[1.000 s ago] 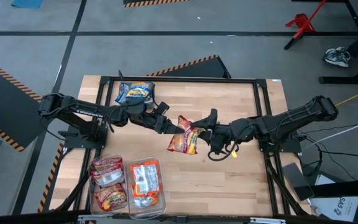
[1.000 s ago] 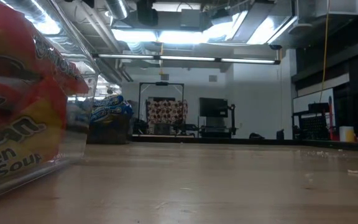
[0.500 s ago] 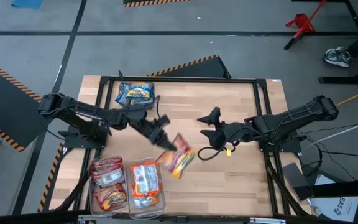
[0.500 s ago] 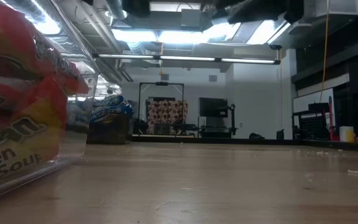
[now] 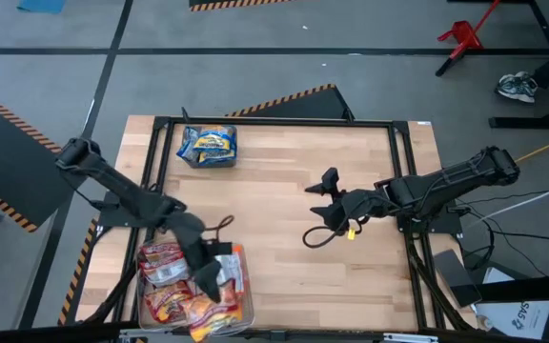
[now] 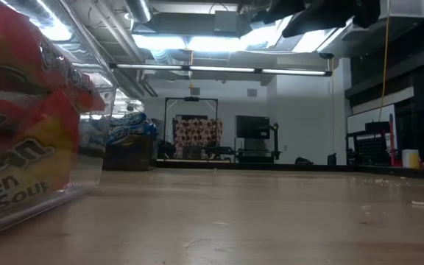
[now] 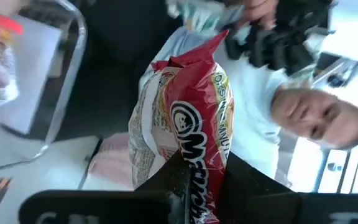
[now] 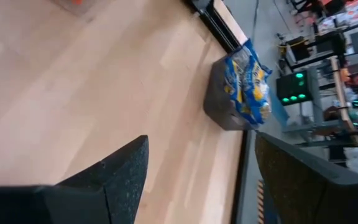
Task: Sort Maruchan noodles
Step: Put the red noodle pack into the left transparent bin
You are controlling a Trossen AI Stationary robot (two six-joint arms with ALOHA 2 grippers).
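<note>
A red-and-yellow packet (image 7: 188, 124) of Maruchan noodles is pinched by one end between the fingers of the left gripper (image 5: 213, 286), so that its long axis runs straight out from the fingertips and most of its length hangs free beyond them. In the high view that gripper is seen high over the near-left corner of the table (image 5: 351, 276), above the two clear bins (image 5: 246, 286); the left-hand bin already holds red packets (image 5: 163, 262), and an orange-and-white packet (image 5: 229, 270) shows in the right-hand one beside the gripper. The held packet appears to lie over the near edge of the bins, though exactly which compartment is beneath it cannot be told from above, since the arm covers much of the area. That relation is judged to be what the release depends on: the packet would need to be carried fully over the red pile before the fingers part. A blue-and-yellow stack (image 5: 208, 145) is set in a dark container at the far-left part of the table, well apart from the bins. The right gripper (image 5: 324, 196) is held with its fingers spread and empty over the bare middle of the table, farther from the bins than the left one.
</note>
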